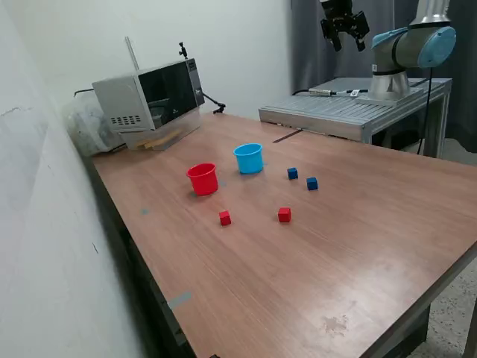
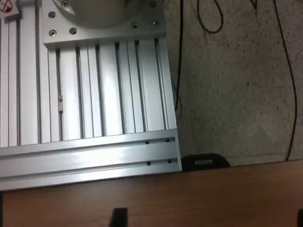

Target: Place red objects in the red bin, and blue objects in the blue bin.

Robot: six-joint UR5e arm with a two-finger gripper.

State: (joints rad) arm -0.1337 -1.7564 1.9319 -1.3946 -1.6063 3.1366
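cups sit near the middle of the wooden table (image 1: 358, 246): we see a small tapered red cup (image 1: 203, 179) with a rolled rim and, just at its 2 o'clock in the exterior view, a light blue cup (image 1: 249, 158) of the same shape, both upright and apart. two tiny dark blue cubes (image 1: 293, 173) (image 1: 311, 183) lie near each other at the blue cup's 4 o'clock. two tiny red cubes (image 1: 225, 218) (image 1: 284, 215) lie apart at the red cup's 5 o'clock, none touching a cup.

we find broad bare wood toward the table's near edge, at 6 o'clock from the cubes. a grey box-like appliance (image 1: 149, 97) stands at the far corner by the wall, and a ribbed aluminium plate (image 1: 335, 112) carries the arm's base.

the gripper (image 1: 344, 28) hangs high above the wooden table's edge, beside that plate, well away from the cubes, its fingers apart and holding nothing. in the wrist view only the plate (image 2: 94, 94), speckled floor and table edge (image 2: 189, 198) show. we can read no writing.
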